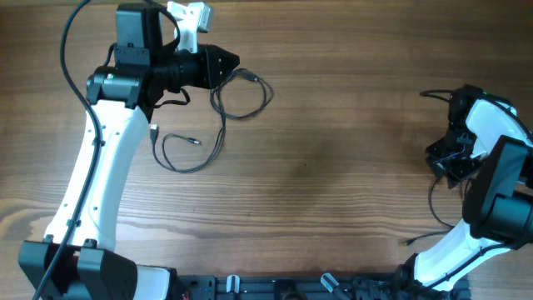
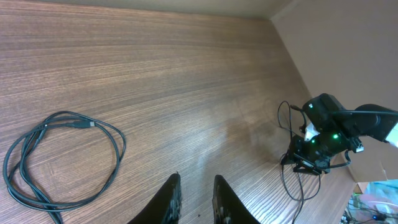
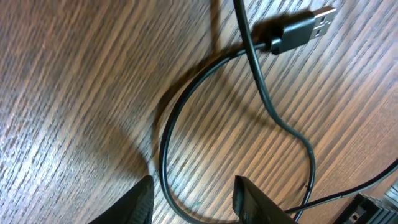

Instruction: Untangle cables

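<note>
Cables: loops [image 2: 78, 125] near tabletop's [image 1: 333, 167] far-left corner by narrowly parted, empty left gripper [image 2: 196, 186]; another cable [image 3: 292, 31] between right gripper's [image 3: 194, 186] open fingers.

Two robot arms, left arm [image 1: 96, 175] and right arm [image 1: 500, 187], one wooden table [image 1: 333, 158], two groups of cables [image 1: 223, 133]

Thin black cables [image 1: 223, 133] lie in loose loops, left and right, several plugs exposed.

On the table [image 1: 333, 167], cables [image 2: 123, 148] lie looped at left, one cable [image 3: 161, 152] right.
</note>
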Controlling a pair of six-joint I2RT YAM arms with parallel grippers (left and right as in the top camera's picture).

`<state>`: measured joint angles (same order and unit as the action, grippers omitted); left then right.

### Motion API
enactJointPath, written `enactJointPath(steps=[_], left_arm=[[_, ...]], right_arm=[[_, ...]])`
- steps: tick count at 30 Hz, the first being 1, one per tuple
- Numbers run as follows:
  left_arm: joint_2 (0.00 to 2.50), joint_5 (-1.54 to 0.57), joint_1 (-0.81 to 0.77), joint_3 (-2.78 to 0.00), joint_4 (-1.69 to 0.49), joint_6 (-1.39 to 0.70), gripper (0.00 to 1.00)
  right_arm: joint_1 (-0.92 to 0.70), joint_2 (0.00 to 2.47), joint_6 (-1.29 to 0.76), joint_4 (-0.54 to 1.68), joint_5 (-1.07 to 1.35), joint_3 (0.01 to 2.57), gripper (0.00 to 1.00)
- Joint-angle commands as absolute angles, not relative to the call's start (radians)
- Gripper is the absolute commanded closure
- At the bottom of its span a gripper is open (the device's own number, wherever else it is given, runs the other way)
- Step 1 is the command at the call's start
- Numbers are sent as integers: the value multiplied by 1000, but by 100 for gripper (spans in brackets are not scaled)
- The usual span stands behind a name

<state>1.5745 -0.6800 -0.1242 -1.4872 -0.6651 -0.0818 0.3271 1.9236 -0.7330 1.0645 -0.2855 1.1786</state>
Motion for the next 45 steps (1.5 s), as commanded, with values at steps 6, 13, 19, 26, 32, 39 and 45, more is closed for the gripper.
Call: enactJointPath(steps=[6,13,19,26,32,39,45], left_arm=[[1571,-699,-122,-1498,-662,-83,81],[1571,-699,-122,-1498,-662,-83,82],[1571,-699,-122,-1498,-662,-83,82],[1571,-699,-122,-1498,-662,-83,82],[1571,-699,-122,-1498,-661,-83,82],[1571,-699,-122,-1498,-661,-64,81],[1571,-699,-122,-1498,-661,-60,81]], right_arm=[[328,1894,-757,1060,-321,1169,53],[329,1894,-758,1050,-321,1158,73],[329,1894,-762,961,-313,1040,96],[329,1894,-757,910,-287,994,96],[329,1894,-721,880,-253,995,48],[328,1848,-705,885,-253,995,46],[328,1707,-706,905,-253,995,46]])
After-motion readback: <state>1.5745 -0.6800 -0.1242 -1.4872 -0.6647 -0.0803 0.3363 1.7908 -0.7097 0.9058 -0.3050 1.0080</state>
